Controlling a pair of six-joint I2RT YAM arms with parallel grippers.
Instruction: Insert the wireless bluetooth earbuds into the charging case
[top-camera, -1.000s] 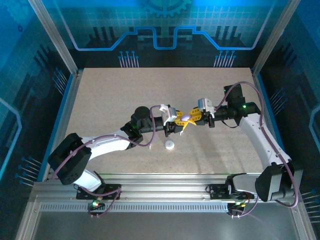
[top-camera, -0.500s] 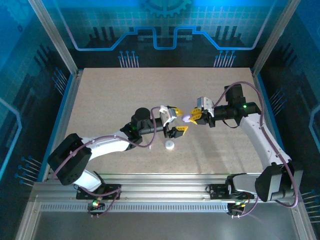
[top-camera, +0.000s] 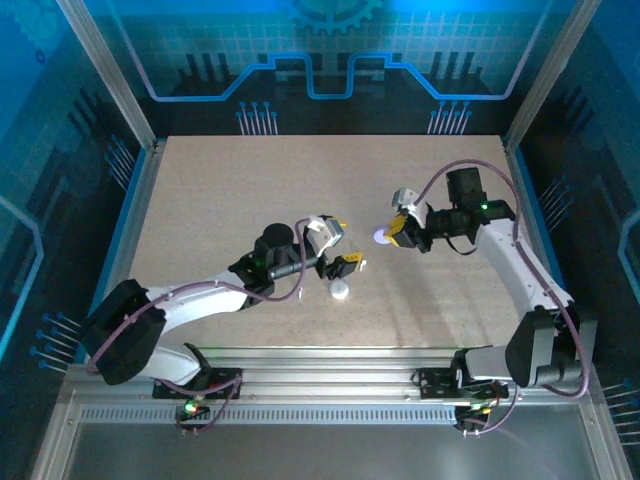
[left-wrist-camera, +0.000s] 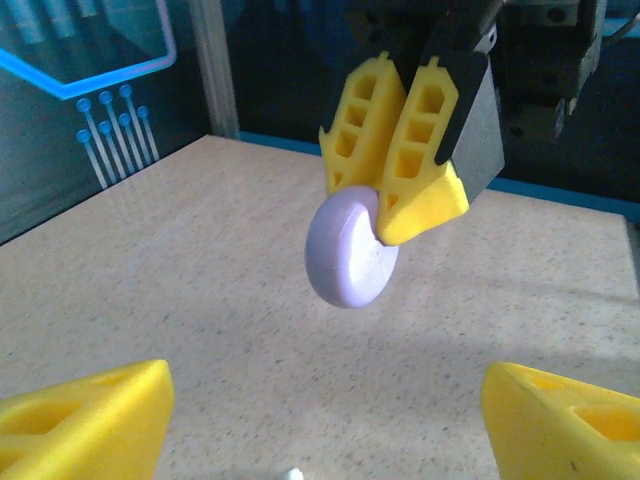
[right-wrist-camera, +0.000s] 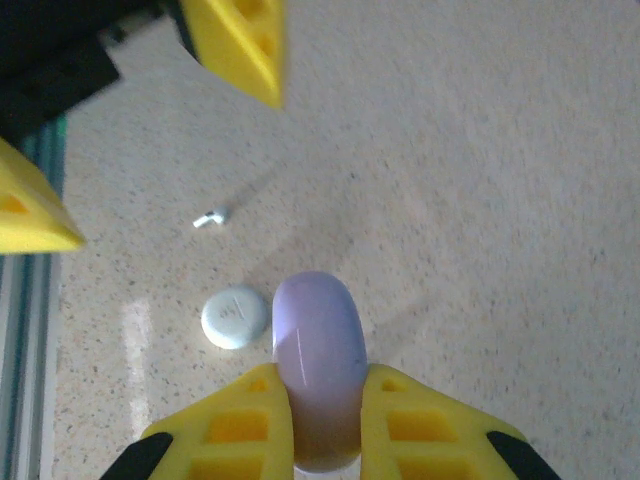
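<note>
Since the earlier frame the left tool has let go and drawn back toward the lower left. Its yellow fingers, which met the right tool at mid-frame, now stand wide apart. The right arm has pulled slightly toward the upper right, taking the pale purple charging case with it, so a gap has opened between the two tools.

In the top view the right tool is clamped on the charging case and holds it in the air above the counter, a little right of centre. The left wrist view shows the case at mid-frame, a smooth rounded puck with its lid closed. It is gripped on edge, its upper part pinched between the two yellow fingers and its lower part hanging free below their tips. The left tool's own fingers sit in the bottom corners of that view, nothing between them.

In the right wrist view the case stands on edge between the fingers at bottom centre. On the counter just to its left lies a white round puck, and farther to the upper left a single white stem-shaped earbud lies on its side, apart from the puck. In the top view the white puck sits just below the left tool.
</note>
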